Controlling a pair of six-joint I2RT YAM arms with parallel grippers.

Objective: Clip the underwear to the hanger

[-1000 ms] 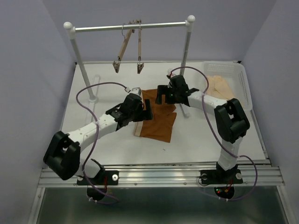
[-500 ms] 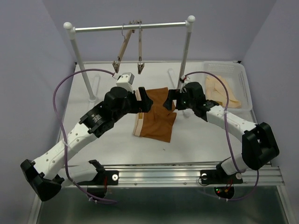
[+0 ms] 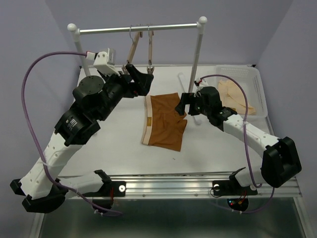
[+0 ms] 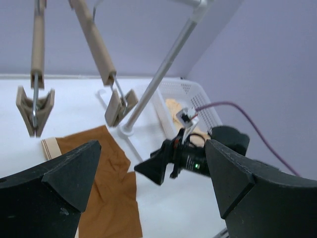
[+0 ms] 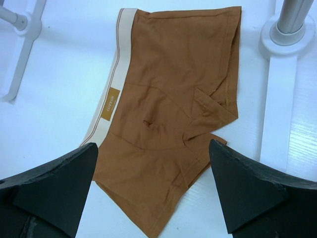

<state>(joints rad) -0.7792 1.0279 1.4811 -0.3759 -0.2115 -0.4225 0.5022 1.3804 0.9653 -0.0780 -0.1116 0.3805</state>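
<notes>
The underwear (image 3: 163,121) lies flat on the table (image 3: 109,148) at frame centre, with its tan waistband on the left and no clip attached. The left gripper (image 3: 142,79), jaws apart and empty, is at upper centre-left, near the lower clips of the hanger (image 3: 132,49) and a second hanger (image 3: 149,47); both hang from the steel rail (image 3: 163,27). The right gripper (image 3: 181,105), jaws apart and empty, is right of centre, above the garment's right edge, with 1 white basket (image 3: 257,89) farther right.
</notes>
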